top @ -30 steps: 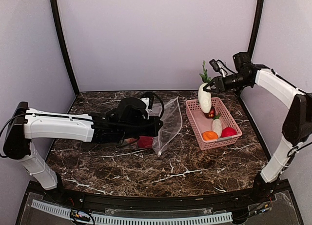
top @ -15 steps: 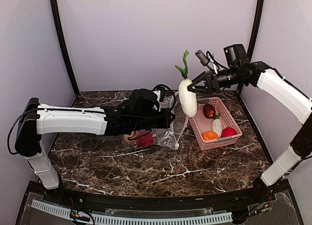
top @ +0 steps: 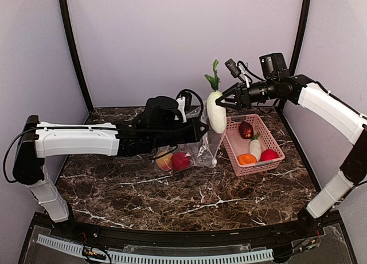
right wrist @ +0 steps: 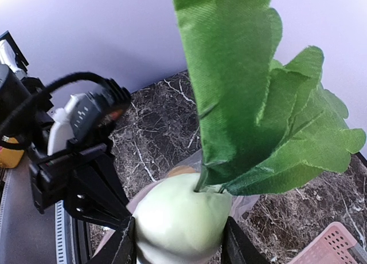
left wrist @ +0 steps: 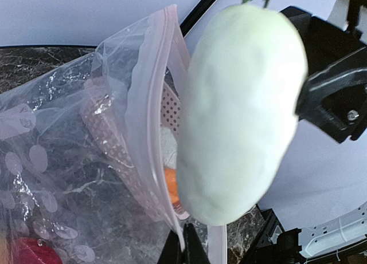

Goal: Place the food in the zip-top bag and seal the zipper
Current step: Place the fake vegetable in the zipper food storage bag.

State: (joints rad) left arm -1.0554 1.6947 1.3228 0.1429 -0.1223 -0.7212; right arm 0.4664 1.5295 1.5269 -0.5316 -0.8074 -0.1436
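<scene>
My left gripper (top: 200,132) (left wrist: 184,249) is shut on the rim of the zip-top bag (top: 198,152) (left wrist: 86,161) and holds its mouth up off the table. The pinkish zipper (left wrist: 150,155) curves along that open edge. A red fruit (top: 181,160) (left wrist: 31,253) and a yellowish-tan one (top: 164,161) lie inside the bag. My right gripper (top: 222,102) (right wrist: 179,244) is shut on the top of a white oblong radish (top: 216,112) (left wrist: 241,103) (right wrist: 178,218) with green leaves (right wrist: 246,103). The radish hangs upright just above and beside the bag's mouth.
A pink slotted basket (top: 241,164) stands on the marble table right of the bag. It holds a dark maroon piece (top: 246,129), a white oblong one (top: 255,148), an orange one (top: 247,159) and a red one (top: 269,155). Walls enclose the table behind and on both sides.
My right gripper carried the radish left from above the basket to the bag's mouth. My left gripper lifted the bag's rim and shifted it right toward the basket.
</scene>
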